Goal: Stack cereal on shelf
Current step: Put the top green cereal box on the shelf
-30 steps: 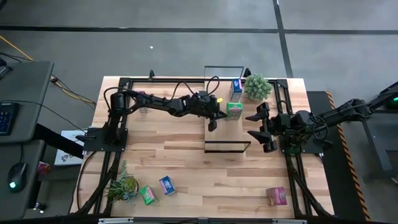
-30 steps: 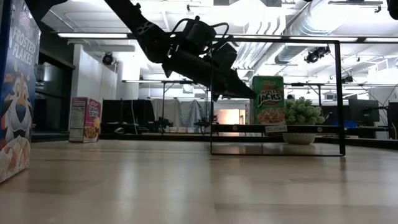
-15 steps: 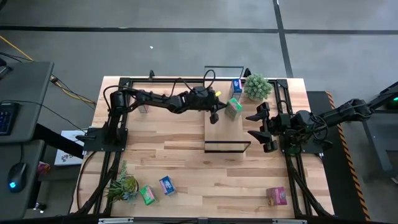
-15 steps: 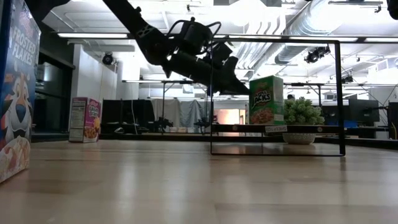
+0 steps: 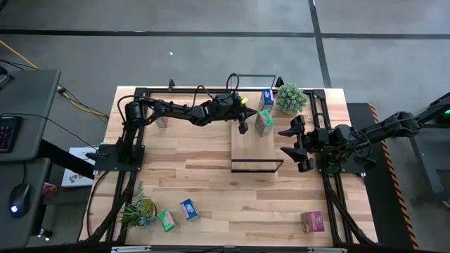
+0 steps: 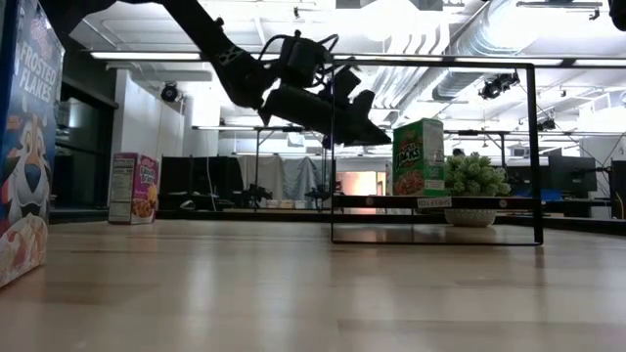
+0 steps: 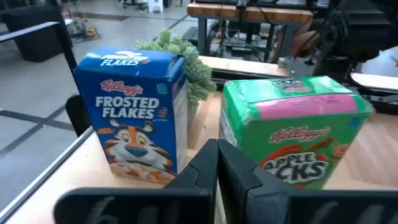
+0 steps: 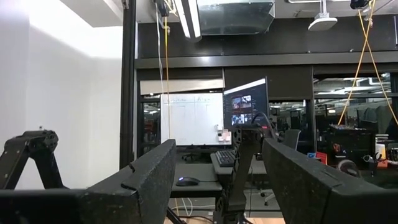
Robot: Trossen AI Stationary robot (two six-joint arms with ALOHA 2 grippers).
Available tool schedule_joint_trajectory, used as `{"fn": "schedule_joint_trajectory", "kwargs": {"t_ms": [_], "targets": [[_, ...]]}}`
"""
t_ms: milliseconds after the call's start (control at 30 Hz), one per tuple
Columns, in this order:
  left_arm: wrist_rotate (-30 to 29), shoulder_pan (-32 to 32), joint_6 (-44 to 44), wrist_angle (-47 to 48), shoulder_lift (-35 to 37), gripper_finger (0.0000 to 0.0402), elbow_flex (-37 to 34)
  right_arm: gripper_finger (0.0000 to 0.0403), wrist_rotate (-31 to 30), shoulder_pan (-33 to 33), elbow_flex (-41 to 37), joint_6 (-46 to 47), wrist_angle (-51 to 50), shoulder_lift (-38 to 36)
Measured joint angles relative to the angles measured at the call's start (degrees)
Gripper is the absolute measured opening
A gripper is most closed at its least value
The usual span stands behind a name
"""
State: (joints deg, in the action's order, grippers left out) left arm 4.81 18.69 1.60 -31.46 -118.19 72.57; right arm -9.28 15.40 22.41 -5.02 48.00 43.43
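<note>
From my remote station I read this as the tidying stage of one placement: my left gripper (image 5: 243, 127), fingers clenched on nothing, hangs over the shelf (image 5: 246, 147) just beside the green box (image 5: 264, 121), which stands on the plank next to the blue box (image 5: 267, 99). In the low view the green box stands turned at an angle, so I judge that it wants squaring up against its blue neighbour before I fetch another.

Going left to right across the table: a pink box (image 5: 162, 121) sits by the left arm's base. A second green box (image 5: 166, 221) and a second blue box (image 5: 188, 209) lie near the front edge beside a potted plant (image 5: 138, 209). The shelf and its two boxes follow, with another plant (image 5: 290, 98) just beyond them. Next is my right gripper (image 5: 290, 145), waiting with its fingers spread and empty, and a second pink box (image 5: 313, 222) sits at the front right. Four boxes remain off the shelf; the next move, as I judge it, calls for more nudging of the green box with the left gripper.

Legible print in the left wrist view: "Kellogg's Frosted Flakes" on the blue box, and "Kellogg's" over a partly hidden name ending "CKS" on the green one.
</note>
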Motion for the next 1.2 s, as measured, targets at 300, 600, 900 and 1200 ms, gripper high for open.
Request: {"fn": "schedule_joint_trajectory", "kwargs": {"t_ms": [300, 600, 900, 1200], "targets": [[-7.88, -0.90, 1.12, 6.70, 0.66, 0.0000, 0.22, 0.0233, -0.02, 0.00, 0.00, -0.09, -0.45, -0.01], [0.21, -3.77, -0.92, 14.22, -0.43, 0.0000, 0.20, 0.0233, -1.29, 0.02, 0.00, -0.46, -1.85, -0.01], [-1.02, -4.66, -0.92, 4.53, -4.55, 0.0000, 0.16, 0.0233, -1.90, 0.00, 0.00, -1.49, -1.83, -0.01], [-2.65, -2.05, -0.95, 2.79, -4.77, 0.0000, 0.19, 0.0233, -1.92, 0.01, 0.00, -1.49, -1.83, -0.01]]}}
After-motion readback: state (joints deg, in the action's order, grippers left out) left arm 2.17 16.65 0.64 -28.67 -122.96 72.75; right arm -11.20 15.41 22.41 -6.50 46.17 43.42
